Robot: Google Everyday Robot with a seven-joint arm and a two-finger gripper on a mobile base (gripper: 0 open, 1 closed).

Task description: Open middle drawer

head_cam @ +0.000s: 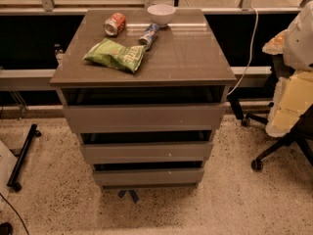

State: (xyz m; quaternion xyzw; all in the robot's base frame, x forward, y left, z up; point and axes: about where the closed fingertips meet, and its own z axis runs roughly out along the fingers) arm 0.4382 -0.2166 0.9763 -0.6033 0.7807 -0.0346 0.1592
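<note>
- Three alike grey-brown drawer fronts were stacked down the face of the desk (195, 58), each with a dark slot above it.
- The middle drawer (146, 152) was the second of them, below the taller uppermost front (144, 117) and above the lowest front (146, 176). It sat closed in the stack, its flat, glossy, handleless panel not pulled forward.
- The pincer (288, 111) hung at the right edge of the view as a white and pale-yellow shape, in front of the office chair (274, 153). It was well apart from the desk and touched no drawer. It was fully open, and no object showed in its hold.
- On the glossy desk top, a green chip bag (115, 55) lay near the front left corner.
- A red soda can (115, 24) lay on its side behind the bag, toward the back left.
- A white bowl (161, 13) stood upright at the back edge, near the middle.
- A blue-and-silver can (149, 35) lay on its side just in front of the bowl, between the bowl and the chip bag.
- A white cable (252, 48) ran down behind the desk's right side.
- The desk stood on a speckled floor (234, 204), with a bit of blue tape (128, 195) on the floor just before its base.
- A black stand leg (22, 153) lay on the floor at the left.
</note>
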